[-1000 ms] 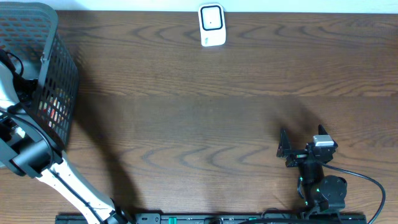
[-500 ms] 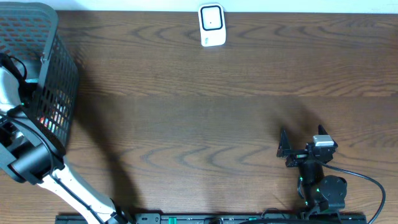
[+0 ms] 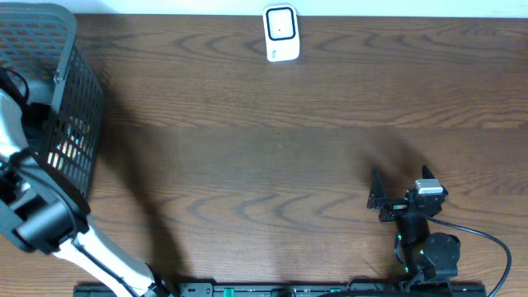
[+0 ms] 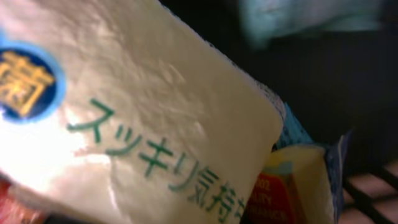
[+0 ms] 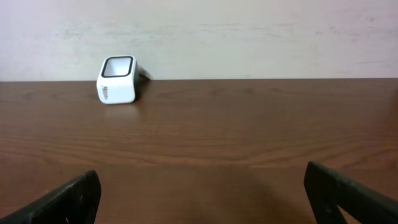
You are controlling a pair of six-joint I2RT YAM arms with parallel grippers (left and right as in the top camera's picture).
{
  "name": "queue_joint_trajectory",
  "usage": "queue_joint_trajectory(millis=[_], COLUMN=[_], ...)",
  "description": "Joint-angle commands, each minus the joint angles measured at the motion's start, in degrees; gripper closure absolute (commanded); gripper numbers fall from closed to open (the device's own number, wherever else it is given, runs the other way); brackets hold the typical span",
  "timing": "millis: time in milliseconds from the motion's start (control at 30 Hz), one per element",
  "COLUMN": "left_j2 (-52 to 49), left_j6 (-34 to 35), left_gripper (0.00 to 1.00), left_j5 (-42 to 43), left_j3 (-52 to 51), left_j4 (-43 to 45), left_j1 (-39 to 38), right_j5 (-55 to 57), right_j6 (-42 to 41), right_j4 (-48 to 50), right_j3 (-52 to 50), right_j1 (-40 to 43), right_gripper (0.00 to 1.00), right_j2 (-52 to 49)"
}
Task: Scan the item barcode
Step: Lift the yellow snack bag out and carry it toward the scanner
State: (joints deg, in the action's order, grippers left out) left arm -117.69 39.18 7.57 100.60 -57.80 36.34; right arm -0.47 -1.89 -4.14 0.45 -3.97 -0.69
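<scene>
Packet (image 4: 143,106), cream with green lettering, fills my left wrist view, lying inside the basket (image 3: 78,107) against a red-printed carton (image 4: 280,196). My left pincer is down in the basket and clamped tight. I judge it has the packet, though my fingers are out of sight and I cannot be sure. Well away from the basket, my right pincer (image 5: 205,193) sits wide and empty, low over the table (image 3: 272,148). Nearer the basket, at the table's far edge, stands the scanner (image 3: 280,33). Lifting out, carrying across and showing the barcode are all left to do.
</scene>
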Motion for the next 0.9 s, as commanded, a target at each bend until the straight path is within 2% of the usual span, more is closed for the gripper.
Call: queue_joint_trajectory(millis=[0, 267, 433, 533, 633, 733, 867], left_j2=[11.1, 26.9, 33.7, 36.5, 38.0, 38.9, 39.3], left_j6=[-1.4, -1.2, 3.9, 3.8, -0.4, -8.0, -16.6], left_gripper=[0.93, 0.92, 0.93, 0.93, 0.93, 0.93, 0.93], left_j5=[1.0, 1.0, 1.3, 4.3, 6.4, 6.4, 6.4], left_j3=[0.8, 0.8, 0.8, 0.8, 0.8, 0.8, 0.8], left_j4=[2.2, 8.1, 10.3, 13.4, 16.9, 19.5, 19.6], left_j1=[-0.1, -0.2, -0.6, -2.4, -5.4, -9.5, -16.7], right_j5=[0.1, 0.1, 0.1, 0.1, 0.1, 0.1, 0.1], right_j6=[0.7, 0.7, 0.7, 0.7, 0.7, 0.7, 0.7], right_j4=[-0.2, -0.2, -0.2, -0.2, -0.2, -0.2, -0.2], right_j3=[-0.1, -0.1, -0.1, -0.1, -0.1, -0.1, -0.1], right_j1=[0.3, 0.3, 0.3, 0.3, 0.3, 0.3, 0.3], right_gripper=[0.01, 0.01, 0.01, 0.01, 0.01, 0.01, 0.01], right_j2=[0.3, 0.3, 0.3, 0.3, 0.3, 0.3, 0.3])
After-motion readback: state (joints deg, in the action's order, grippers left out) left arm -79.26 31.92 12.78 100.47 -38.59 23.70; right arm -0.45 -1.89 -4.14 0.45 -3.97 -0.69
